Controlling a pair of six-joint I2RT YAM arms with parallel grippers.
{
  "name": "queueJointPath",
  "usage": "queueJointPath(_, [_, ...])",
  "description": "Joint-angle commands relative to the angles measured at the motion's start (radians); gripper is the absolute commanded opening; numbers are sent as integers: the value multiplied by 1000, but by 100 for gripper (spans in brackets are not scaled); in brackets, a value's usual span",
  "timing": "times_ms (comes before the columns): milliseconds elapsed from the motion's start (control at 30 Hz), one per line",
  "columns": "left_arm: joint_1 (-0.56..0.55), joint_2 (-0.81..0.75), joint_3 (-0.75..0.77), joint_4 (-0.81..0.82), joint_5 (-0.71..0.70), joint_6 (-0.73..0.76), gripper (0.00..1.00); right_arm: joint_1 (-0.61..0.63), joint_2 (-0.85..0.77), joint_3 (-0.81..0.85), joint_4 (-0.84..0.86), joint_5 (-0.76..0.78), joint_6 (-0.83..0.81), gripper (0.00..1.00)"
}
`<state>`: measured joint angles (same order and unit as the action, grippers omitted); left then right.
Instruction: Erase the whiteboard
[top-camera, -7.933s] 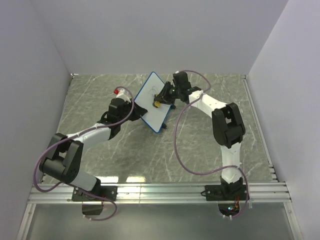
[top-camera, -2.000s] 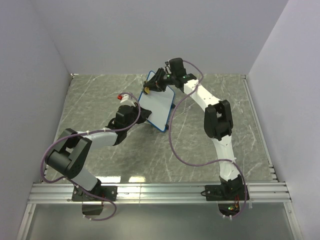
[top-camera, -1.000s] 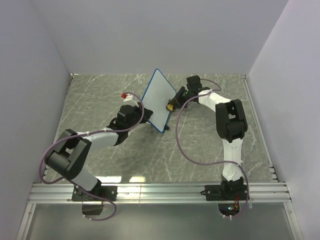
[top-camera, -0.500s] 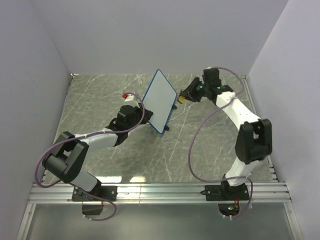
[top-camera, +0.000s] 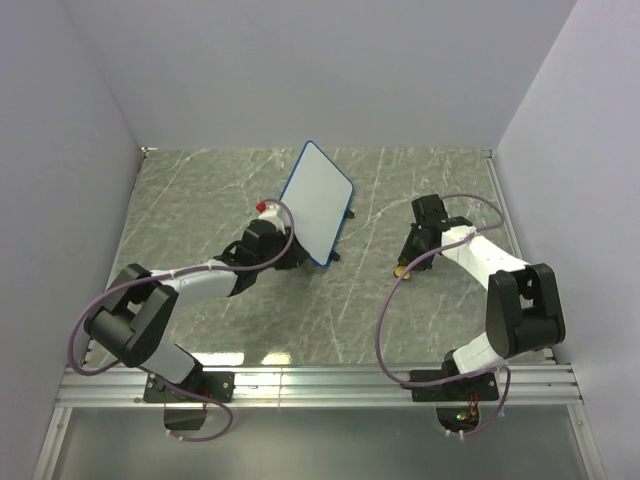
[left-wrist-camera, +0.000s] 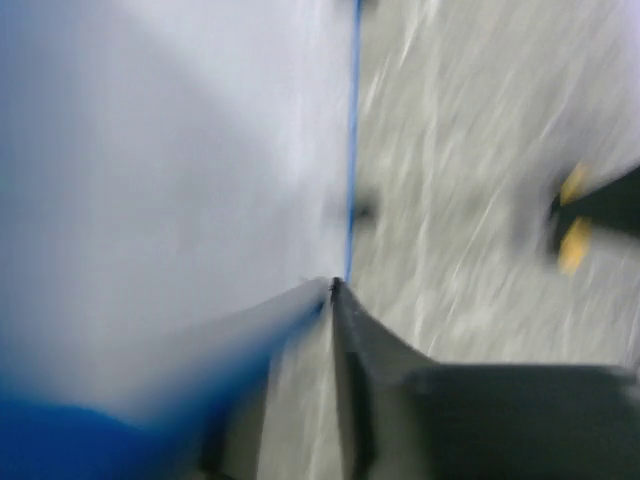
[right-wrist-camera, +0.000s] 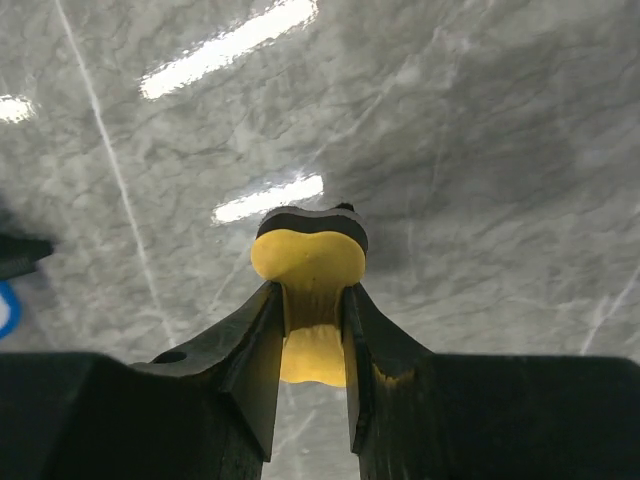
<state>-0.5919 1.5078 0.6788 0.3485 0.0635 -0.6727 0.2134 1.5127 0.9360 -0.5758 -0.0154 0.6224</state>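
whiteboard (top-camera: 316, 200) stands tilted on its lower edge at the far middle of the table (top-camera: 190, 200), its face blank, with no writing or brand you can read. your left gripper (top-camera: 296, 262) sits at its lower corner, and blur hides whether the jaws grip it; if they slacken, the whiteboard could topple. your right gripper (top-camera: 405, 268), well apart, is clamped on a yellow eraser (right-wrist-camera: 308, 260).

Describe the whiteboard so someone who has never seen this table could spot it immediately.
On the grey marbled table, look at the far middle, just beyond the left gripper. The whiteboard stands tilted there: a blank white rectangle in a thin blue frame, unlike the small yellow eraser to its right.
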Motion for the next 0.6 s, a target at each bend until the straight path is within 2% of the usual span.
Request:
queueJointPath(0, [-45, 37, -47, -345, 136, 41, 40, 4, -43, -11, 17, 74, -59, 15])
queueJointPath(67, [-45, 26, -42, -345, 130, 39, 44, 6, -52, -28, 28, 74, -66, 29])
queueJointPath(100, [-45, 25, -38, -371, 127, 39, 48, 6, -57, -42, 39, 72, -69, 44])
queueJointPath(133, [-45, 22, -33, -384, 119, 39, 50, 6, -66, -45, 42, 69, -73, 50])
queueJointPath(200, [-45, 9, -22, -397, 114, 38, 53, 6, -74, -51, 45, 69, -81, 56])
queueJointPath(300, [-46, -32, -12, -427, 98, 33, 56, 6, -101, -55, 47, 72, -90, 59])
queueJointPath(400, [-46, -66, 2, -465, 84, 27, 75, 4, -123, -52, 45, 65, -89, 65])
queueJointPath(467, [-48, -90, 7, -482, 76, 18, 84, 6, -140, -46, 47, 42, -90, 75])
queueJointPath(500, [-48, -116, 11, -496, 67, 15, 92, 4, -146, -45, 47, 32, -90, 79])
queueJointPath(533, [-48, -132, 13, -523, 59, 13, 95, 6, -154, -36, 44, 19, -89, 84])
queueJointPath(567, [-49, -147, 24, -542, 52, 10, 96, 6, -169, -32, 41, 19, -86, 84])
